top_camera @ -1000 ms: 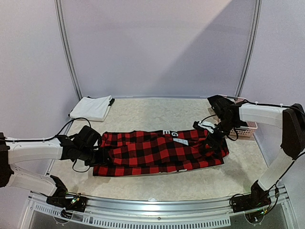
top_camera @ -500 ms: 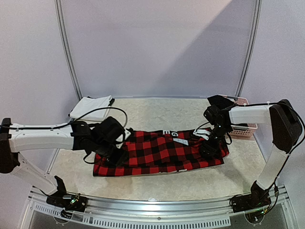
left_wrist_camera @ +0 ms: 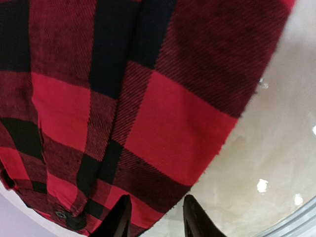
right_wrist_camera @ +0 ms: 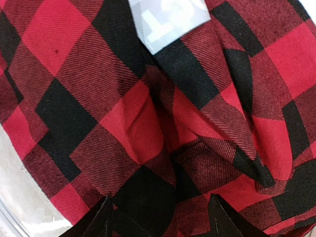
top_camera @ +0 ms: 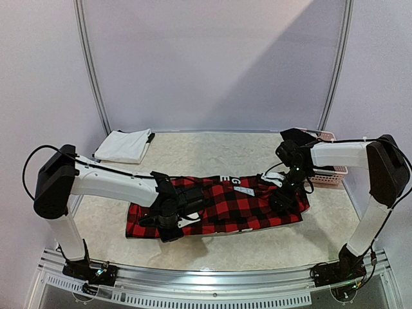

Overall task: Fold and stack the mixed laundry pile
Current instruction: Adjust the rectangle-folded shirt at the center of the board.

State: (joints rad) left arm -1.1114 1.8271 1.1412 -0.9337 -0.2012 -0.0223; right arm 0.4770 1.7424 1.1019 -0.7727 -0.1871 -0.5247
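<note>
Folding the shirt is the step in hand, we judge. The shirt (top_camera: 238, 206) lies stretched from left to right across the middle of the table (top_camera: 212, 154). Most of its length is flat, but it is rumpled at its right end. A white cloth (top_camera: 122, 146) sits folded in the upper left of the overhead view, well apart from the shirt, so we take the stack to be starting there.

The left gripper (left_wrist_camera: 157, 200) hangs over the shirt's near hem, left of centre. Its fingers stand partway spread, with the hem's edge under the gap, and we see no cloth gathered between them. The right gripper (right_wrist_camera: 159, 197) is over the bunched right end. Its fingers are spread wide above the creases and pinch nothing that we can make out.

Next, we think, each side needs a real bite on cloth. The left fingers must come down and pinch the hem itself, not slide off onto the bare table beside it. The right fingers should take an outer edge, not a loose ridge in the middle of the wrinkles. With both holds secure, the two arms could lift and carry one end over the other together, so the fold lands square.
</note>
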